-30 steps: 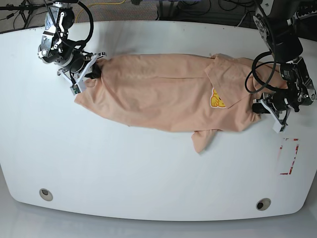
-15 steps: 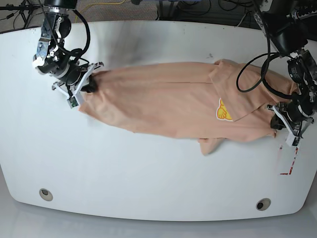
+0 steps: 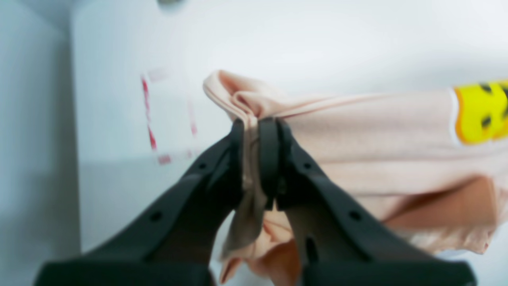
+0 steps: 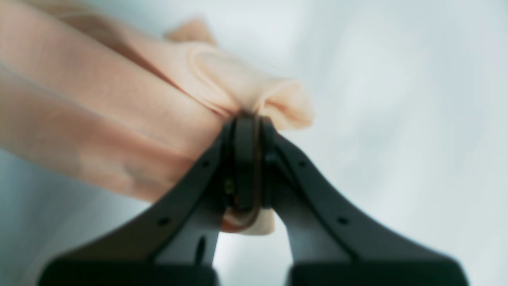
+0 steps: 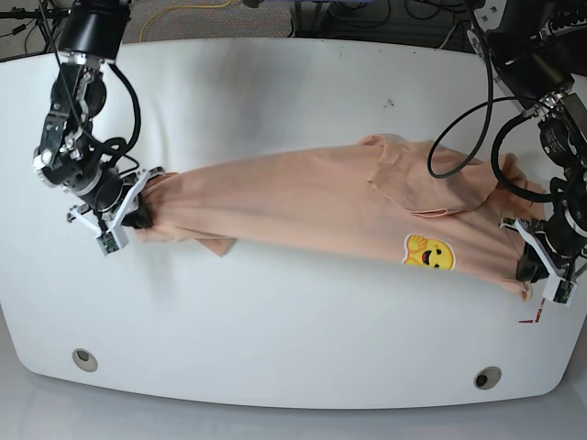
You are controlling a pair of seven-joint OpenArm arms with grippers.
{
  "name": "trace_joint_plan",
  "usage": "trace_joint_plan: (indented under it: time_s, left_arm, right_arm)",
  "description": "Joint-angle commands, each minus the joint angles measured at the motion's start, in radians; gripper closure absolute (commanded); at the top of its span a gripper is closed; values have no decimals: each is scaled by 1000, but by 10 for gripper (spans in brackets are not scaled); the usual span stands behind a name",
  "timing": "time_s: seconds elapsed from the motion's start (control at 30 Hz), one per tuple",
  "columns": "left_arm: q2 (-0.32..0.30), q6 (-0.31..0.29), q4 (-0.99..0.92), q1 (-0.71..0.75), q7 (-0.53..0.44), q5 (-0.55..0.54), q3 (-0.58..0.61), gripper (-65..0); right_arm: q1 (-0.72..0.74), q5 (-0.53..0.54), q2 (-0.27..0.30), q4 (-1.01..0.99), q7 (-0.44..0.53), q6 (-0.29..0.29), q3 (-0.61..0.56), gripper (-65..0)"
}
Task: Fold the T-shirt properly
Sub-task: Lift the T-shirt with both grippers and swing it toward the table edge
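T-shirt: one peach T-shirt (image 5: 321, 202), stretched long across the middle of the white tabletop (image 5: 275, 330) between the two tools; whether its middle touches the tabletop I cannot tell.
Emblem: one yellow print (image 5: 429, 253) on the T-shirt, toward its left-tool end; in the left wrist view it is cut off by the frame edge (image 3: 482, 111).
Left tool: (image 5: 532, 266) at one end of the T-shirt, jaws pressed together on a bunched fold of cloth; the left wrist view shows fabric pinched between the black fingers (image 3: 270, 159) and hanging below them.
Right tool: (image 5: 136, 213) at the opposite end of the T-shirt, jaws clamped on a gathered wad of cloth; the right wrist view shows a puff of fabric above the closed fingers (image 4: 246, 159) and a bit below.
Sleeve: one flap (image 5: 215, 242) hangs off the lower edge of the T-shirt near the right tool.
Containers: no container shows in any view.
Red marks: thin red lines (image 5: 530, 319) on the tabletop just below the left tool; blurred in the left wrist view (image 3: 151, 135).
Holes: two round fittings in the tabletop, well below the T-shirt, one (image 5: 84, 358) toward the right-tool side, one (image 5: 487, 378) toward the left-tool side.
Hard to make out: both wrist views are soft; the collar and the far sleeve are lost in folds (image 5: 404, 170).
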Motion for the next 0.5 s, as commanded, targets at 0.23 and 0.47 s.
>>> trace_joint_plan:
  time_s: [0.23, 0.47]
  left_arm:
    - [-22, 2, 15, -266, 100, 8, -11, -17]
    - [-22, 2, 13, -455, 138, 8, -5, -21]
  right_arm:
    - [307, 3, 96, -66, -34, 0, 0, 0]
    - [512, 4, 157, -126, -55, 1, -95, 0]
